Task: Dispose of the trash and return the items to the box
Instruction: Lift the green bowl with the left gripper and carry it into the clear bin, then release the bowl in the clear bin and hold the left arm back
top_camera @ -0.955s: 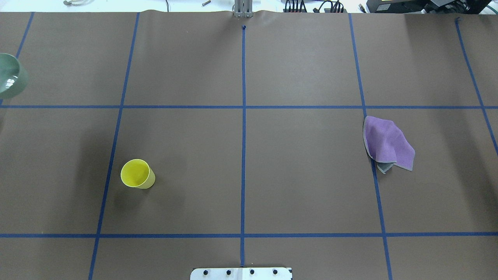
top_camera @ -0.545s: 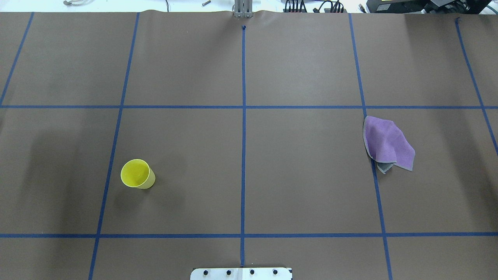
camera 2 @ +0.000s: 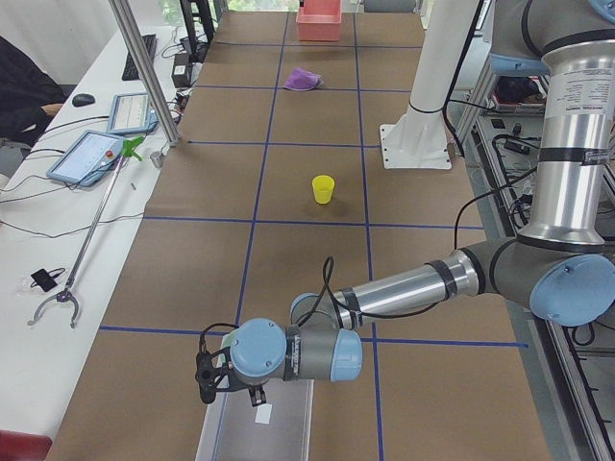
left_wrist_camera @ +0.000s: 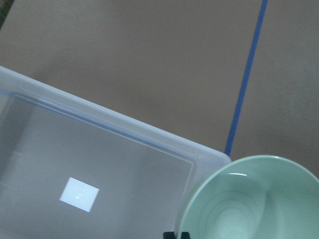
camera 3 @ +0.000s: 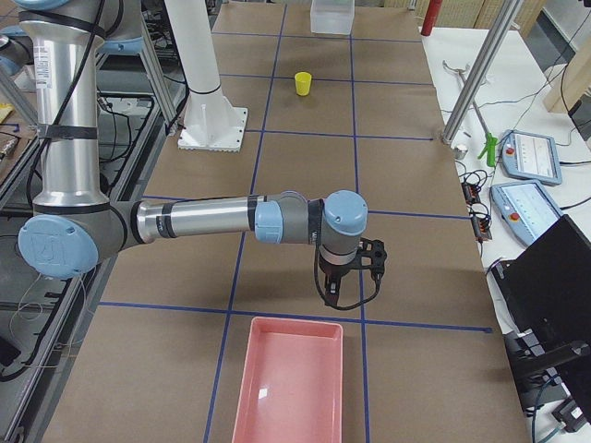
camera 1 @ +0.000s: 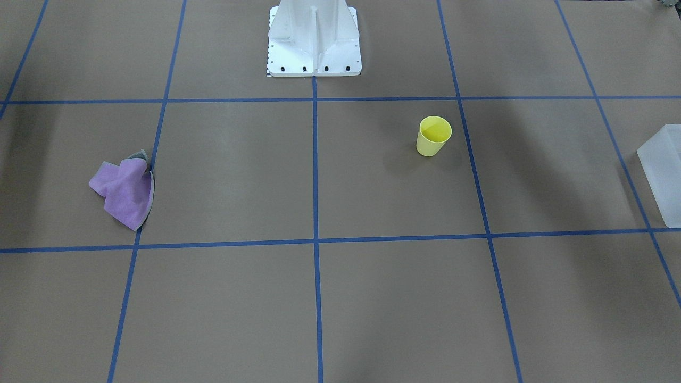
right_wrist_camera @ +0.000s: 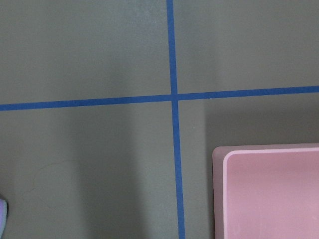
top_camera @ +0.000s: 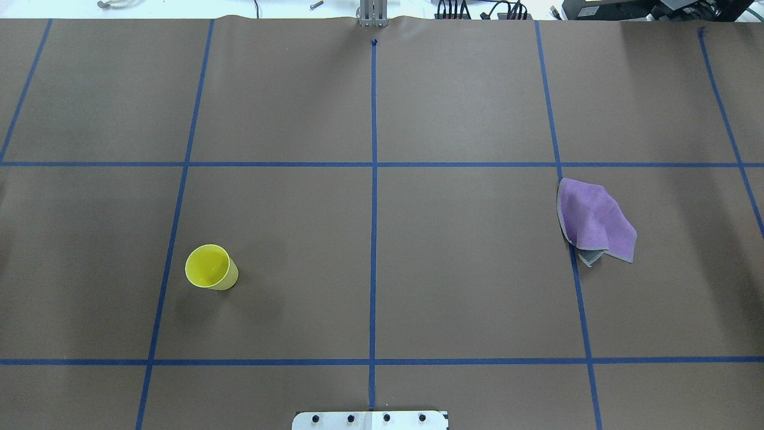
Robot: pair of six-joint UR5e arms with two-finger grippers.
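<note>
Bowl (left_wrist_camera: 249, 204) gone from overhead, held by left tool (left_wrist_camera: 177, 235) over box (left_wrist_camera: 114, 134) corner, right tool (camera 3: 351, 277) unclear

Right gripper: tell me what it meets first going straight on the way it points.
Likely the brown paper-covered table, just beside the shallow pink plastic tray; the right gripper points down, depth unclear.

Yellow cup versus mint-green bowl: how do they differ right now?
The yellow cup is narrow and tapered; the mint-green bowl is wide and rounded. The cup stands alone on the table; the bowl shows close up in the left wrist view, overlapping the corner of the translucent bin. Both are open side up and look empty.
</note>
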